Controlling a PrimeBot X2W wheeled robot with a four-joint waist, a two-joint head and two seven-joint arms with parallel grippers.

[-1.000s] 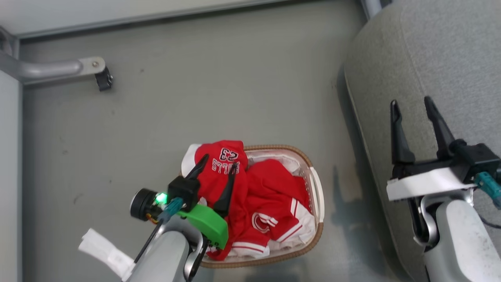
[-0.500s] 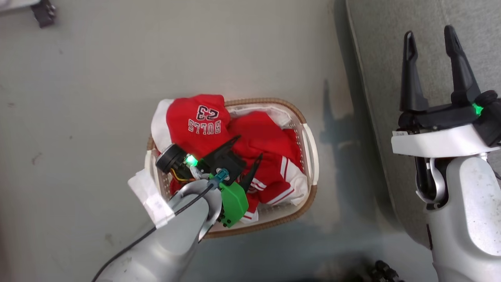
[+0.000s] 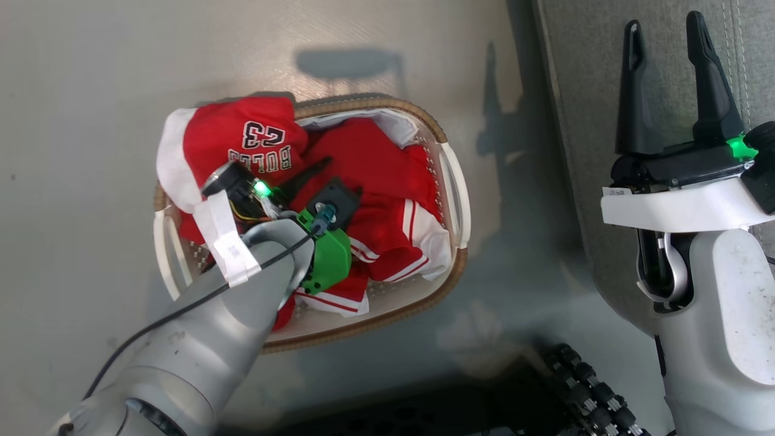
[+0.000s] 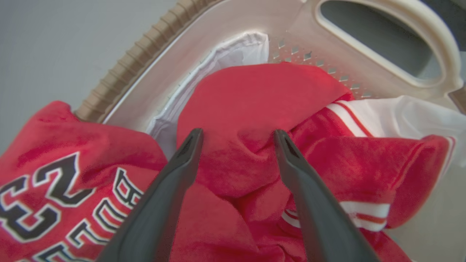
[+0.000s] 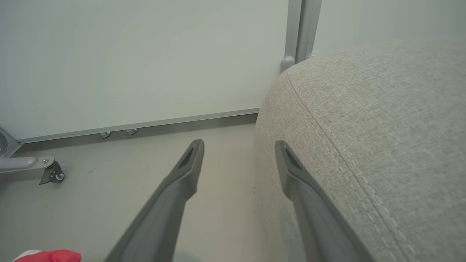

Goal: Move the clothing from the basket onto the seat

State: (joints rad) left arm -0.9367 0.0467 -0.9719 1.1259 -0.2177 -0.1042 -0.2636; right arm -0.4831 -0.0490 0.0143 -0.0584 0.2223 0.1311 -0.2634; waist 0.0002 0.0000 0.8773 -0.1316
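The white basket (image 3: 453, 181) with a brown woven rim stands on the floor, full of red clothing (image 3: 369, 151). The piece printed "BULLS 23" (image 3: 242, 136) hangs over its far left rim. My left gripper (image 3: 324, 178) reaches down into the basket. In the left wrist view it (image 4: 237, 135) is open, its fingertips straddling a raised fold of plain red clothing (image 4: 255, 102), beside the "BULLS 23" piece (image 4: 54, 174) and below the basket handle (image 4: 364, 54). My right gripper (image 3: 664, 27) is open and empty above the edge of the grey seat (image 3: 575, 91); it (image 5: 238, 145) shows beside the seat (image 5: 364, 127).
A white liner (image 4: 233, 51) lines the basket's far wall. Grey floor (image 3: 79, 91) surrounds the basket. My dark base with a black ribbed part (image 3: 581, 381) lies at the bottom. A pale wall panel (image 5: 145, 54) and a castor foot (image 5: 51, 174) stand beyond.
The head camera has tipped further down, shifting the whole picture. My left gripper has sunk deeper into the basket among the red clothing, still open. The right gripper stays open by the seat.
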